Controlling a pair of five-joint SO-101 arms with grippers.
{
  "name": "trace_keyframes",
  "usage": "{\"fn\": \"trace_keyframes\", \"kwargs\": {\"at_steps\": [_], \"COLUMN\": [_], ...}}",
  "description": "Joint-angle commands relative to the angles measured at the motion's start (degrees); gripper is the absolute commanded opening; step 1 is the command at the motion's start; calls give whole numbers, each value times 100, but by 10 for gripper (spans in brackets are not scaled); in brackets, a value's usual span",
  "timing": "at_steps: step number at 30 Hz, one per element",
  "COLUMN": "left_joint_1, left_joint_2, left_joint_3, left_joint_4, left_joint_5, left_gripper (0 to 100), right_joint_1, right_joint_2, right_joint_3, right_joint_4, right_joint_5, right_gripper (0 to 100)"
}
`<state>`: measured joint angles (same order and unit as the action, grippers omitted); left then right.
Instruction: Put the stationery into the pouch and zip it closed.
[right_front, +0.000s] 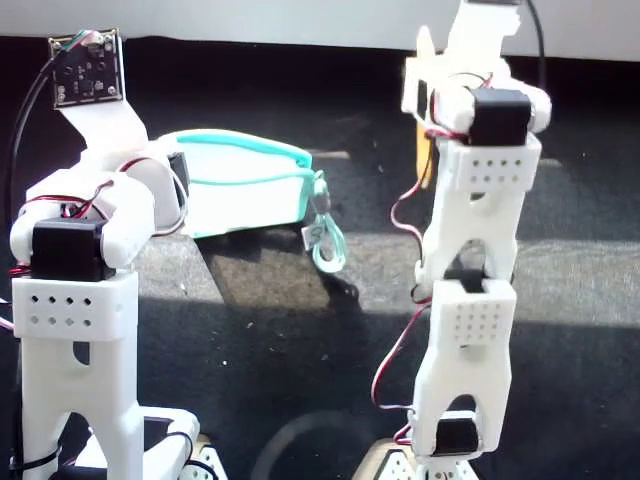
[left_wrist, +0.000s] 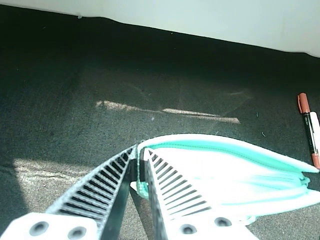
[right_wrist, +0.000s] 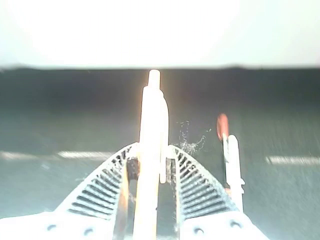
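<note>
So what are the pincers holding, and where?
The left pincer pinches the white and teal fabric pouch by its end rim. The right pincer clamps a yellow-orange pen around its barrel.

Pouch in L tool, pen in R tool; marker nearby?

looks like a robotics lab bench: white printed arms with loose wires, a bare camera board, dark mat, plain wall.
</note>
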<state>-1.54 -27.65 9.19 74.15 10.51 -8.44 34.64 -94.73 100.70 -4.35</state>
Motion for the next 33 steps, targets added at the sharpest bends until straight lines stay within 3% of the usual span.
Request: {"fn": "trace_keyframes", "kwargs": {"at_steps": [1,13,23,27,33], "left_joint_1": [22,31,31,31,22], "left_joint_2": [75,75,75,75,75], "left_joint_3": [127,136,127,127,127], "left_joint_4": [123,141,141,141,141], "left_joint_5": [0,105,360,352,352], "left_gripper": [9,9,9,9,9], "right_joint_1": [-409,-1727,-2519,-2440,-1130], "right_joint_2": [-1077,-1710,-1701,-1569,-1174], "right_joint_3": [-602,-620,-585,-576,-523], "right_joint_4": [31,-4,-910,-831,48], "right_joint_5": [-396,-431,-431,-413,-413], "right_gripper": [6,6,6,6,6]}}
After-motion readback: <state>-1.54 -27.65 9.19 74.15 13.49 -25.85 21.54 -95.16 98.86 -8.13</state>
